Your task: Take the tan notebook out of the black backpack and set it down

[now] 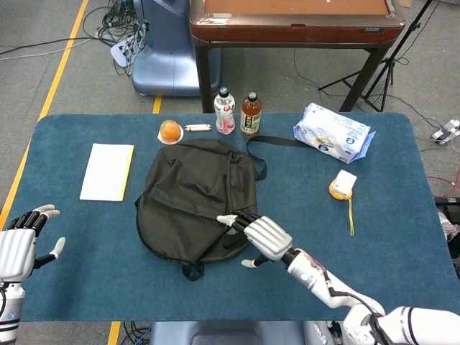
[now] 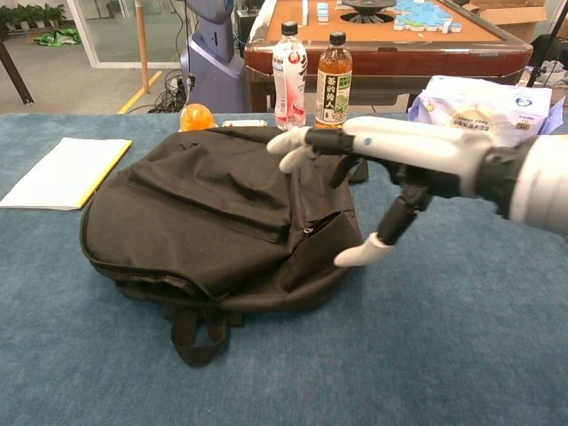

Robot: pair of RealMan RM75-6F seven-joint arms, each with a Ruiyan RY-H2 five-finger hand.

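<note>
Head view: high, looking down, whole table point(image 1: 72, 287). Chest view: low, near, forward. Shared: backpack point(image 1: 190, 201).

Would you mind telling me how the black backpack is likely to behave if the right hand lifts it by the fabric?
The black backpack lies slumped and creased, so it will probably sag rather than hold its shape. Its loose strap trails toward the wipes packet and might drag against it. The right hand, fingers spread over its near corner, holds nothing.

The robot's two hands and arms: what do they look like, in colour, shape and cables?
Both hands are silver-grey metal with ridged backs, black segments along the fingers and white rounded fingertips. The right hand continues into a white forearm with a thin cable running along it. The left hand sits on a grey cylindrical wrist.
</note>
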